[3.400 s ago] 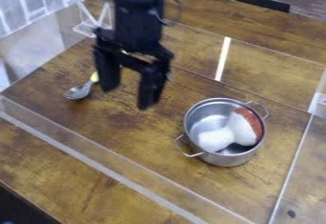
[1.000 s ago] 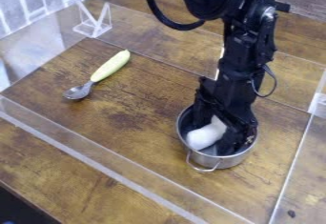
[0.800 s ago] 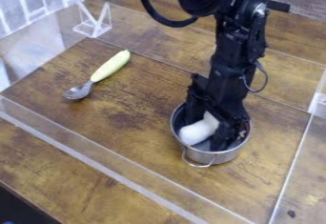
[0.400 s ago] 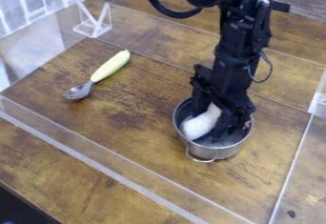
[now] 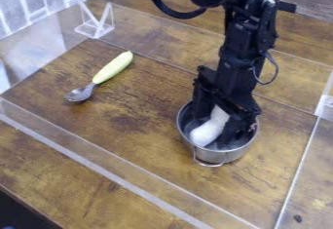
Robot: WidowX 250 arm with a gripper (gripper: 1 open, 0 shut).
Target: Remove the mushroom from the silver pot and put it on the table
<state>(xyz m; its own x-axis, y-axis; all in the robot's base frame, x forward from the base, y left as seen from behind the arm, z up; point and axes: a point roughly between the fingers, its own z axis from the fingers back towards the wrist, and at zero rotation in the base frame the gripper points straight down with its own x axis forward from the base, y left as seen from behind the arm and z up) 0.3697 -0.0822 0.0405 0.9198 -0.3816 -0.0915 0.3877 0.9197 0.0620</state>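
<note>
End effector (image 5: 221,119) unmoved over mushroom (image 5: 207,132)

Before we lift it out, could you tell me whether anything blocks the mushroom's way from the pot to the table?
Only the silver pot's wall around the mushroom. The spoon lies far off, leaving bare table nearby.

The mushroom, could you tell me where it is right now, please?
In the camera view the mushroom lies inside the silver pot at lower right of the table, directly under the hand, far right of the spoon.
</note>
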